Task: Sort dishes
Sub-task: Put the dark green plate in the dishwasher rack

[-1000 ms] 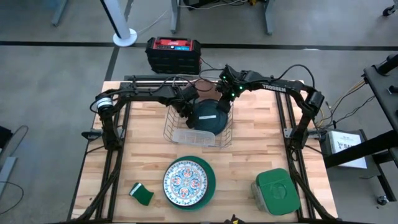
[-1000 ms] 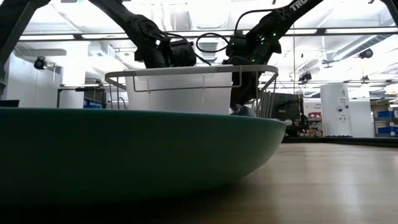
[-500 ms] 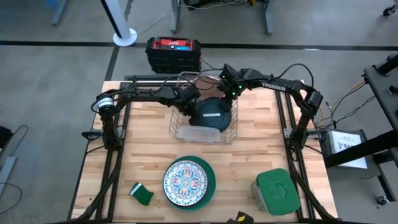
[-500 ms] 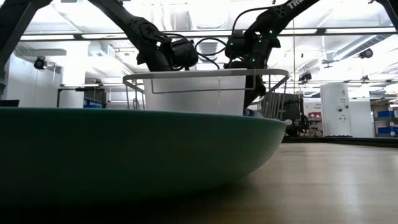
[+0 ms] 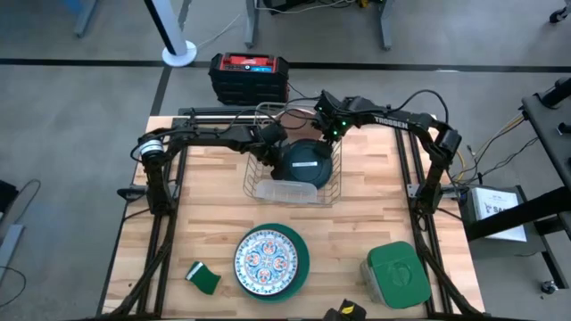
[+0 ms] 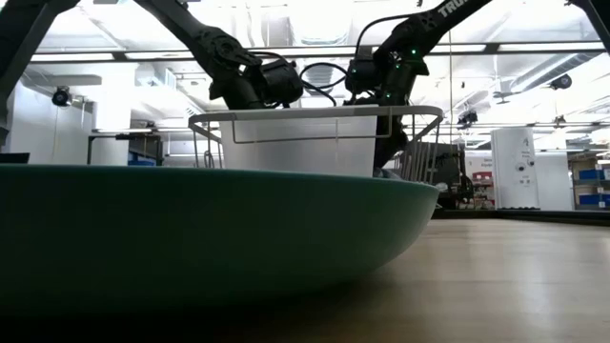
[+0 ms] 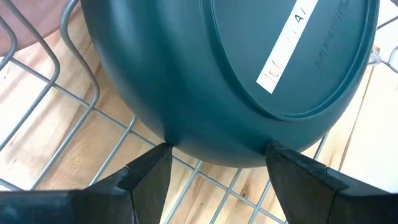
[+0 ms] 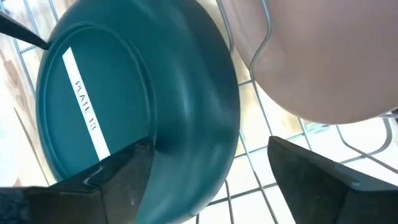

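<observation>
The right gripper [image 8: 205,168] hangs over the back of the wire dish rack [image 5: 293,183], and its jaws now stand wide apart on either side of the dark teal plate's [image 8: 143,106] rim; a second ago they were closer together, so it looks to have just let the plate go. The left gripper [image 7: 214,165] sits at the rack's left side, its two fingers spread around the lower edge of the same plate, close to the rim but not plainly clamping it.

The dark teal plate leans on edge inside the rack, underside showing a white label. Just behind it the salmon-pink plate [image 8: 311,62] already stands in the rack. The rack itself has shifted a little since a second ago and now sits squarer.

Nearer the table's front edge, well apart from the rack, the ornamented white plate [image 5: 265,259] rests on the bright teal-green plate [image 5: 302,259]. By this reading two plates are racked and two remain.
</observation>
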You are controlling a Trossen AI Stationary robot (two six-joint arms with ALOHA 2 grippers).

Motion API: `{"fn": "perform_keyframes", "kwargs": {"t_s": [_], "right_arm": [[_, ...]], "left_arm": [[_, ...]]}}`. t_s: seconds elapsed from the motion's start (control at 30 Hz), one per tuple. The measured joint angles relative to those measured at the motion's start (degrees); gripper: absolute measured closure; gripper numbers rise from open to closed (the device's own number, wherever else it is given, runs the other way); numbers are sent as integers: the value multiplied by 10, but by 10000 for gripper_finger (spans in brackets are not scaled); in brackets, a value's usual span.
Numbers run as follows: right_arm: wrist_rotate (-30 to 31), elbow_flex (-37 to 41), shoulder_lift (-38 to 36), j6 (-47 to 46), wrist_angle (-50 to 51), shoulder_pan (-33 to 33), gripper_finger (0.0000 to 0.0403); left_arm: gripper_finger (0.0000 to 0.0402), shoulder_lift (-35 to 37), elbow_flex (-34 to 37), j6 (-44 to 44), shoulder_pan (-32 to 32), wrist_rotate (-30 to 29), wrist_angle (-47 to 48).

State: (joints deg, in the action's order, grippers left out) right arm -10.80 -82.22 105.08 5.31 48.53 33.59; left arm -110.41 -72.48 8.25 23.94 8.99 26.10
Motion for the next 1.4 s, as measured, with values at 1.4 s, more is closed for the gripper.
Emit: {"fn": "perform_keyframes", "kwargs": {"t_s": [1.4], "right_arm": [[-288,3,3,32,-29,20,169]], "left_arm": [[158,2,-24,-35,-3,-22,16]]}}
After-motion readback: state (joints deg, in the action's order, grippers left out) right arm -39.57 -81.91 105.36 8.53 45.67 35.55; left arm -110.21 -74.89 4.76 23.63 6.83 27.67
